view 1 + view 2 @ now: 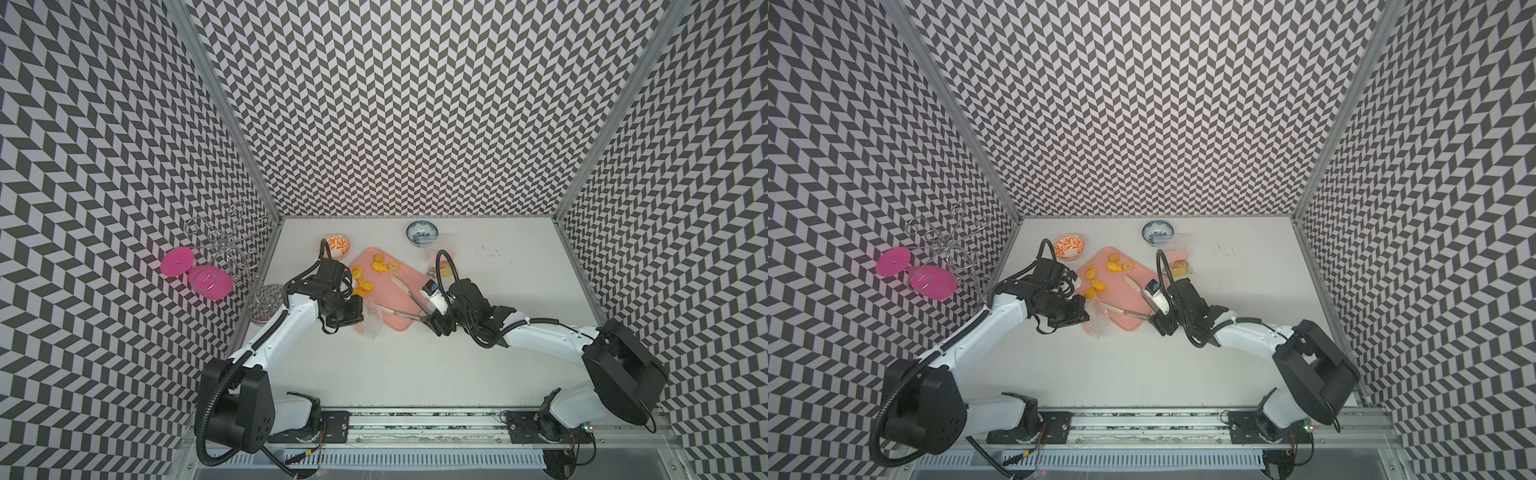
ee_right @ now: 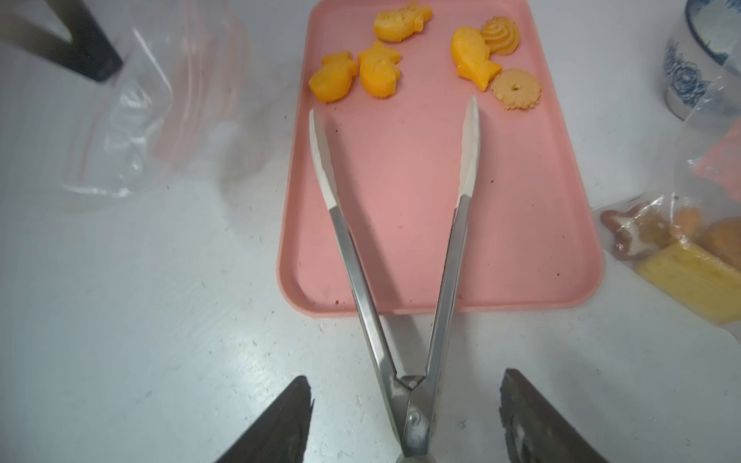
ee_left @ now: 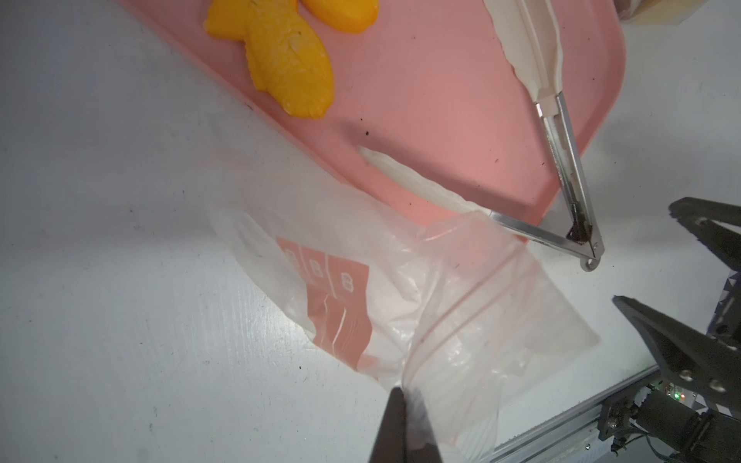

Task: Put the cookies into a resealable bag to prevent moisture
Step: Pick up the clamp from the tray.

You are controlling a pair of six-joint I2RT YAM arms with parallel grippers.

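left gripper (image 3: 403,405): clenched tight on the resealable bag (image 3: 461,320), and look, it pinched the plastic right beside the zip strip
resealable bag: clear with a pink printed panel, crumpled, lay at the near-left corner of the tray (image 2: 521,240), one fold draped over the tray's edge
right gripper (image 2: 405,421): jaws stood spread wide and gripped nothing; they sat either side of the tongs' hinge with a clear gap on both sides
tongs (image 2: 359,280): lay splayed in a V on the tray, white tips pointing towards the cookies, hinge hanging off the near-right edge onto the table (image 2: 160,320)
cookies (image 2: 379,70): six yellow-orange ones sat loose on the far-left end of the tray, namely fish shapes, a swirl and a round toothed one with a hole, all outside the bag held by the left gripper
second bag (image 2: 681,248): lay just right of the tray and held more biscuits, among them a brown-and-white one and a yellow rectangular one
blue-and-white bowl (image 1: 422,232): stood at the far side, beyond the second bag
orange-patterned bowl (image 1: 334,245): stood far left, just beyond the tray's far corner
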